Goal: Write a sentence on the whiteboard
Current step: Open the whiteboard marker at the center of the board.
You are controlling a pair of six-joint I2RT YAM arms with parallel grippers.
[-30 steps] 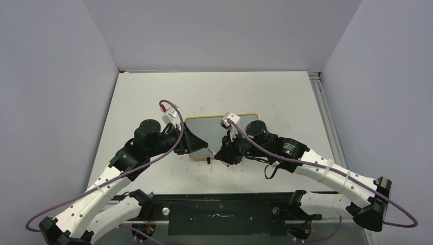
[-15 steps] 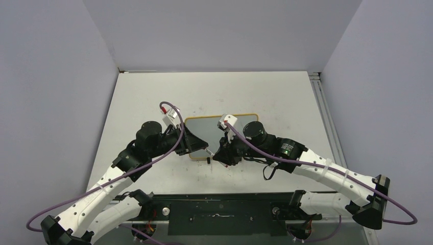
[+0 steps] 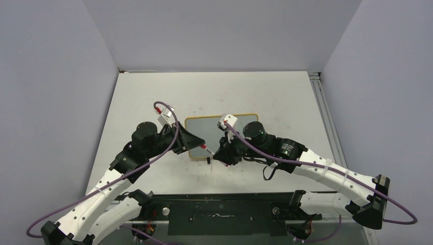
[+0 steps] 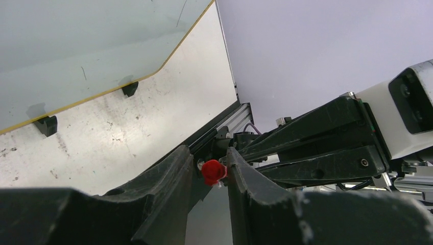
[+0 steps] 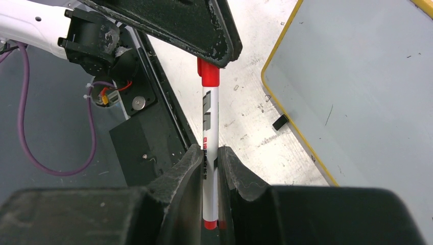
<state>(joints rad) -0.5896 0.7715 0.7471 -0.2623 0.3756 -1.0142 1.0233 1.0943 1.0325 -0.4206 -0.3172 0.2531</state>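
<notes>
White table (image 3: 204,92), arms (image 3: 120,166) bent inward by the whiteboard (image 3: 214,126): left fingers (image 3: 197,145) closing on red cap (image 4: 213,171), right fingers (image 3: 220,154) on marker (image 5: 210,127).

The left end effector (image 4: 209,154) is closing on a red cap (image 4: 213,172) between its black fingers (image 4: 173,173). Beyond them the whiteboard (image 4: 76,46) stands on two black feet (image 4: 129,89) on the scuffed worktop (image 4: 153,122). The right end effector (image 4: 316,148) reaches in from the right, near the cap.
</notes>
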